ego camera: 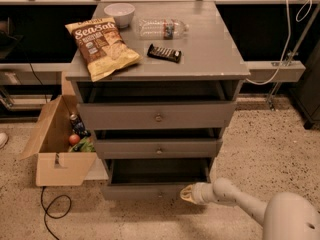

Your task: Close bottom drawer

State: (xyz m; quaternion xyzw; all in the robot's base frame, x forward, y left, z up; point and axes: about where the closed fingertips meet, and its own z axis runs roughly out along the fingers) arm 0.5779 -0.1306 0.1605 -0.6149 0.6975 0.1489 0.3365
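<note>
**Claw at the front of the open bottom drawer**

Nearest the camera, the pale arm (242, 204) reaches in from the lower right, low over the speckled floor. At its tip, the claw (188, 194) sits against the right end of the bottom drawer's (140, 191) front panel. The claw is closed, and nothing can be seen held in it. The bottom drawer is the lowest of the grey cabinet's three. It stands pulled out, its dark inside showing behind the slim front, with a small knob at the centre of the panel.

Above it, the middle drawer (200, 148) and the taller top drawer (115, 115) each stand out a little, with a dark gap above each front. To the left of the cabinet an open cardboard box (60, 169) rests on the floor with a few small things inside, and a black cable (52, 211) loops on the floor in front of it.

Farther back, the grey tabletop (212, 49) carries a chip bag (102, 46) at its left, a dark snack bar (164, 53) near the middle, a clear plastic bottle (161, 28) lying on its side behind the bar, and a white bowl (119, 13) at the far left
</note>
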